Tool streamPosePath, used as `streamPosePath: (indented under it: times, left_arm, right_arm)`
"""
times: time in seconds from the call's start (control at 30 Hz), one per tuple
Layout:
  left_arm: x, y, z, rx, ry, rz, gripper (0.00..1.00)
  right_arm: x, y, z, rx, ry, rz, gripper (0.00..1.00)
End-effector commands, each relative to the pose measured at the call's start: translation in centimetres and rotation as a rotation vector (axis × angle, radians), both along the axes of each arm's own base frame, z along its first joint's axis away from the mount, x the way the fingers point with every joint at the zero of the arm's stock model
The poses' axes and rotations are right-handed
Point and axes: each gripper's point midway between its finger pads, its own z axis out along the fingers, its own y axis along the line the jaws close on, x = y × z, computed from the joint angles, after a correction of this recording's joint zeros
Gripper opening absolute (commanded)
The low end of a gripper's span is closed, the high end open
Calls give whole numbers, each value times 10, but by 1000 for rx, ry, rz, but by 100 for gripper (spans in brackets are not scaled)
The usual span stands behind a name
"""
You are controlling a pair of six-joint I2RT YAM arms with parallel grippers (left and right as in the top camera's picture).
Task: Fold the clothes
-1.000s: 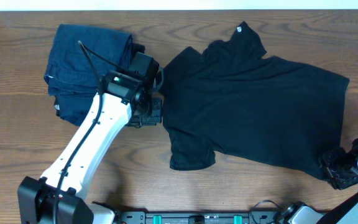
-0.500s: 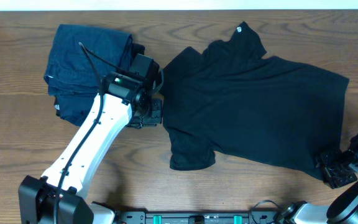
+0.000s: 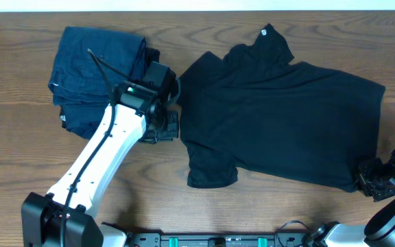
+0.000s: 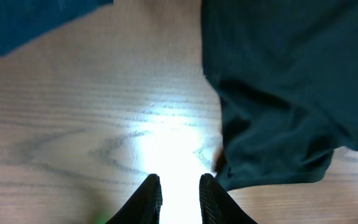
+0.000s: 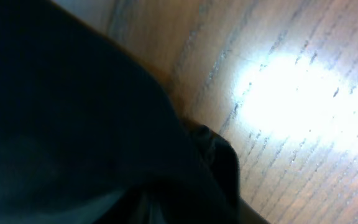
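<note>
The clothes are one black T-shirt [image 3: 280,116] spread flat on the wooden table [image 3: 136,199], a sleeve with a small white tag [image 3: 264,31] at the far side. My left gripper [image 3: 173,125] hovers well above the table beside the shirt's left sleeve edge [image 4: 272,162]. Its jaws stand a little apart, with only bare wood between the fingertips [image 4: 151,193]. My right gripper [image 3: 374,183] sits at the shirt's near right hem corner. In the right wrist view black cloth [image 5: 73,112] is bunched over the jaws and hides the fingers.
A folded dark blue stack [image 3: 94,68] lies at the far left, just behind my left arm [image 3: 108,151]; its corner shows in the left wrist view [image 4: 30,18]. The table's near edge runs close under the right gripper.
My right gripper has moved down slightly at the hem corner and has closed on the cloth. The left arm has barely moved. The shirt lies as before.
</note>
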Motion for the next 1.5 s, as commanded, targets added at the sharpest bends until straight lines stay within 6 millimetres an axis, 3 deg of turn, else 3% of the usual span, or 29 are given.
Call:
streamPosePath:
  times: [0.0,0.3,0.33,0.5,0.67,0.93,1.23,1.47]
  left_arm:
    - [-13,2,-13,0,64,18,24]
    - [-51,8,-51,0,201,18,25]
    - [-54,8,-55,-4,209,17,28]
    - [-71,-26,-72,-229,249,-102,34]
    - [-74,-29,-91,-263,228,-112,45]
    - [-76,-32,-102,-271,204,-130,49]
    - [-87,-68,-104,-273,157,-274,49]
    - [-93,-60,-111,-154,156,-227,49]
  right_arm:
    - [-31,2,-25,-1,142,-19,18]
    - [-30,3,-25,3,136,-20,16]
    - [-30,3,-26,3,135,-20,16]
    - [-28,3,-26,5,127,-21,17]
    - [-27,3,-26,6,120,-22,17]
    - [-25,4,-26,12,111,-22,11]
    - [-25,6,-26,14,114,-15,12]
    - [-25,6,-26,16,116,-15,13]
